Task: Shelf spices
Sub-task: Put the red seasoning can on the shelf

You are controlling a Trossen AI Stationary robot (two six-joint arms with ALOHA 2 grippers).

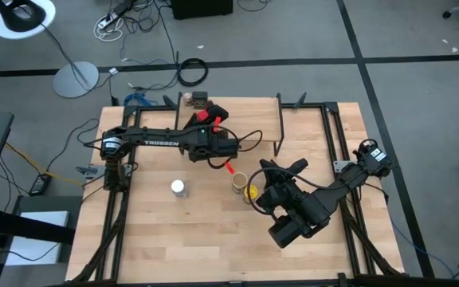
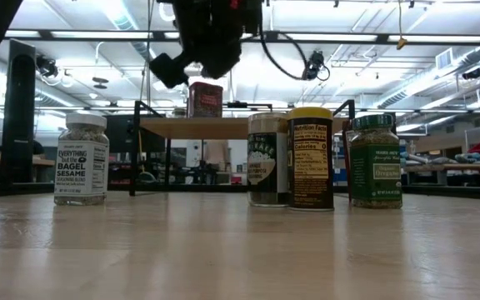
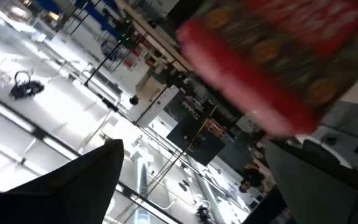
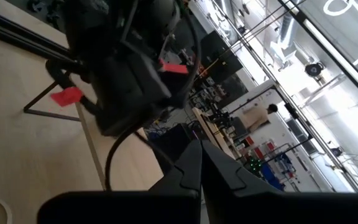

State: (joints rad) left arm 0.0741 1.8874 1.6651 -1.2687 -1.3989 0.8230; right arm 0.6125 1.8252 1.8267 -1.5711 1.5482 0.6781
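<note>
Nearest jar: white-lidded sesame jar (image 2: 82,158) stands alone on the counter (image 2: 240,250), well apart from both sets of fingers.
Middle cluster: dark jar (image 2: 267,158), yellow-lidded jar (image 2: 310,158) and green jar (image 2: 375,161) side by side, well below the right arm's fingers, untouched.
Red tin: sitting on the shelf (image 2: 223,126), red tin (image 2: 205,99) upright, just ahead of the left fingers.
Left fingers: left gripper (image 3: 191,180) spread wide, nothing between them, hovering by the tin.
Right fingers: right gripper (image 4: 199,163) pressed together, empty, parked high above the level of the cluster.
Handling, my read: jars look light, rigid and smooth-sided, so likely slippery; glass ones could crack if dropped. Best hold is across the body below the lid, squarely.
Tin handling: boxy and stiff; flat faces should give a sure pinch.
Low view gives: labels, and that the tin stands upright on the board.
High view gives: where each arm sits over the counter, which the low view hides.
</note>
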